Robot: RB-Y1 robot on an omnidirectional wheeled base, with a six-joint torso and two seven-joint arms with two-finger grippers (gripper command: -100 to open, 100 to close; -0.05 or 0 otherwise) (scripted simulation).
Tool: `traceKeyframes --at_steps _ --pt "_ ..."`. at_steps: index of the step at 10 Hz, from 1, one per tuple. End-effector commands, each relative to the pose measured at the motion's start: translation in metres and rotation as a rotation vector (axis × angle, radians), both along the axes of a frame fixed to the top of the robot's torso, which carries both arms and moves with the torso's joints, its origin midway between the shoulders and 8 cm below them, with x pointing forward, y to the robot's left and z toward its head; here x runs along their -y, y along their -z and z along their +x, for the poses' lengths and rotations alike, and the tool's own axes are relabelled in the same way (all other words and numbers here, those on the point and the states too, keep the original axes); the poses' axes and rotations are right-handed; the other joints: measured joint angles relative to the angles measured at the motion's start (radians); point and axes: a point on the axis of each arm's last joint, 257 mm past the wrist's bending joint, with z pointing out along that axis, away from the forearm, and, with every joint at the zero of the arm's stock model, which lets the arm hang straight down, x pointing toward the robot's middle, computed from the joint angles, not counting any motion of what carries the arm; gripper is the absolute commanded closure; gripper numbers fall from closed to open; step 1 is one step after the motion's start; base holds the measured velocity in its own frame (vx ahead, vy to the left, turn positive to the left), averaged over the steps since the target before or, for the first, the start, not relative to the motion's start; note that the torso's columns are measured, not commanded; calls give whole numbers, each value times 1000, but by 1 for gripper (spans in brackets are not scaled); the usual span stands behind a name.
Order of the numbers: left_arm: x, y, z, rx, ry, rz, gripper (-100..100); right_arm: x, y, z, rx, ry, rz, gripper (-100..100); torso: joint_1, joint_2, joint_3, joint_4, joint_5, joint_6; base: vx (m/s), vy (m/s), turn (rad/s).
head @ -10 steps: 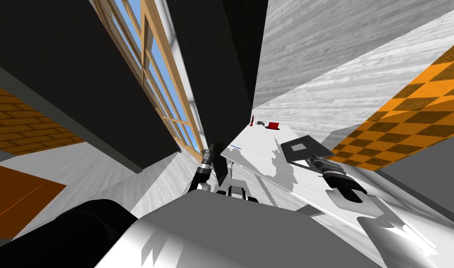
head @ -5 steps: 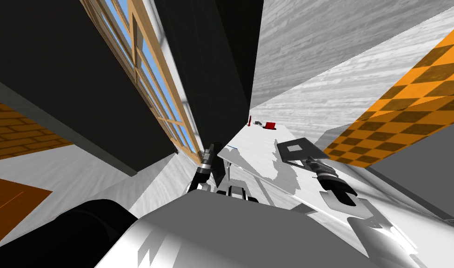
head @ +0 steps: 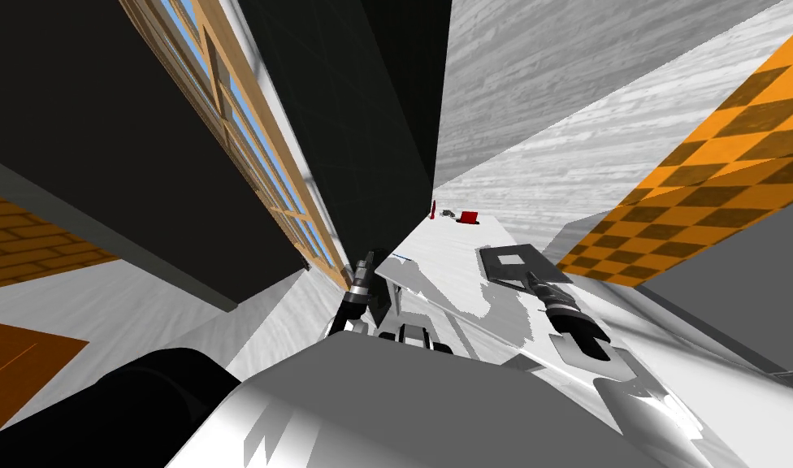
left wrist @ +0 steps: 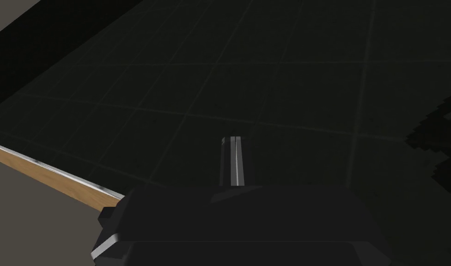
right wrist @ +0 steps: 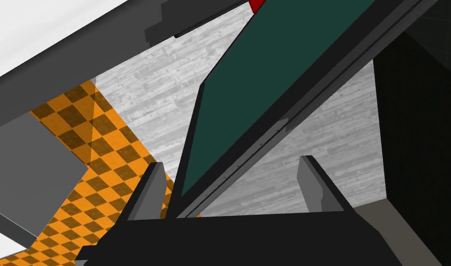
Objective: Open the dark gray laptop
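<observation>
The dark grey laptop sits on the white table with its lid lifted off the base. In the right wrist view the lid's dark green screen and black edge run between the fingers of my right gripper. That gripper is open, its fingers standing apart from the lid's edge, which lies nearer one finger. In the head view my right gripper is at the lid's near edge. My left gripper is shut beside the table's left end, its fingers pressed together before a dark tiled surface.
A red box and small items stand at the table's far end. A tall dark cabinet rises left of the table, next to a wood-framed window. An orange checkered rug lies on the right.
My right gripper has spread its fingers and let go of the lid's edge; the lid stays raised. The head view has shifted slightly, so I have moved a little.
</observation>
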Motion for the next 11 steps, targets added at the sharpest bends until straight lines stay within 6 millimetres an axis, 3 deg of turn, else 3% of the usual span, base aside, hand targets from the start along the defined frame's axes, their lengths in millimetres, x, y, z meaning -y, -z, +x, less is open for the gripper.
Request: traceKeyframes --at_steps 1,6,7,8,11 --pt "0 0 0 0 0 0 0 13 -17 9 -3 16 -5 -100 4 9 5 6 5 5 -68 36 48" --pt "0 0 0 0 0 0 0 39 -58 26 -1 51 -18 -100 3 13 8 9 8 8 -73 34 50" --pt "0 0 0 0 0 0 0 36 -52 25 -4 46 -16 -100 3 12 7 9 8 7 -26 8 5" --pt "0 0 0 0 0 0 0 37 -52 25 -6 49 -13 0 1 9 5 8 7 7 -8 3 -4" --pt "0 0 0 0 0 0 0 37 -47 23 -13 51 -8 0 3 11 6 8 8 7 -2 1 -1"
